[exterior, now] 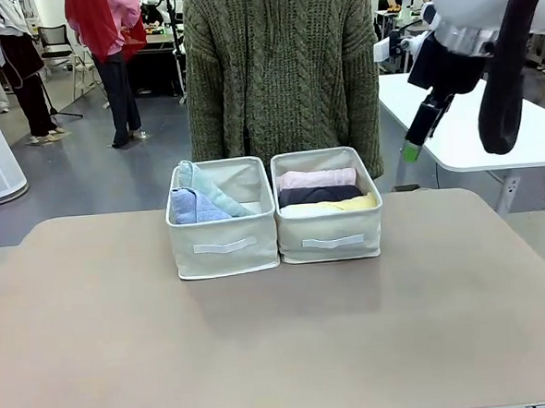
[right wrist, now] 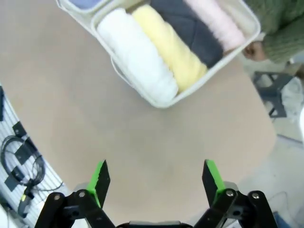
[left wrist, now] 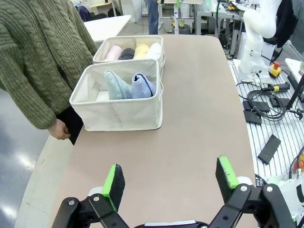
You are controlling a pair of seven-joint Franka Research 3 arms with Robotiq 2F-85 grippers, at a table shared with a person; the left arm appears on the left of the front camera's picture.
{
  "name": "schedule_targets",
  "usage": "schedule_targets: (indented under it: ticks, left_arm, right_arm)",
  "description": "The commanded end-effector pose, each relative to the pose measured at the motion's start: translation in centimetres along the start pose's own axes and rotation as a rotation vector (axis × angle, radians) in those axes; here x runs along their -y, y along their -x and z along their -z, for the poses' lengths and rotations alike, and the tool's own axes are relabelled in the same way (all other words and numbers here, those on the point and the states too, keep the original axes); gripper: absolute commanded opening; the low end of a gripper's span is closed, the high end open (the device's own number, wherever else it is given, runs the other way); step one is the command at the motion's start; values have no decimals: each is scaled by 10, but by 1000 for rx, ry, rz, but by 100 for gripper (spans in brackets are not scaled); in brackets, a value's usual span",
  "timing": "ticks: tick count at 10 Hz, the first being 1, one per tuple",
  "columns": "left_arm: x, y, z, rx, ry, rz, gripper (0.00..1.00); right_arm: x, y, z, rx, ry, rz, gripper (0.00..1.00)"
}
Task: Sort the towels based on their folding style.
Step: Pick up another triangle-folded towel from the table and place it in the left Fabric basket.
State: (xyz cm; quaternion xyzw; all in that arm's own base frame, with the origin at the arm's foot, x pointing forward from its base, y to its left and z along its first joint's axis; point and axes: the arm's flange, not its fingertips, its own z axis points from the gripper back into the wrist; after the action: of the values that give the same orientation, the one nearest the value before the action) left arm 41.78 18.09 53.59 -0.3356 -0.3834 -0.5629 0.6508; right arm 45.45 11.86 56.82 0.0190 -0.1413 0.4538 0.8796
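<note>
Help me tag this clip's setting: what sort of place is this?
Probably a robotics lab or test hall: a white robot arm on a bench with loose cables, more white tables, and people standing around an open floor.

no text, label or number can be read anywhere.

You had even, bright overhead light across all three views, with no harsh glare on the tabletop (exterior: 282, 351). In the front view the two bins (exterior: 224, 253) cast only a soft, short shadow toward the lower frame. The right wrist view was softly blurred, most at its upper right, and the towels (right wrist: 156, 47) looked slightly washed out. The left wrist view bent straight lines near its edges, and a pale sheen lay on the floor at lower left.
</note>
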Motion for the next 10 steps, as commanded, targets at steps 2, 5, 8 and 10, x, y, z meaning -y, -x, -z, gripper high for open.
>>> schedule_targets:
  ticks: [2,5,8,10]
  left_arm:
    - [1,-1,-1,16,-5,14,100]
    - [1,-1,-1,16,-5,14,100]
    - [1,-1,-1,16,-5,14,100]
    - [1,-1,-1,16,-5,14,100]
  right_arm:
    - [0,0,0,0,0,0,100]
    - [0,0,0,0,0,0,100]
    - [0,0,0,0,0,0,100]
    - [22,28,-31,107,-147,-98,100]
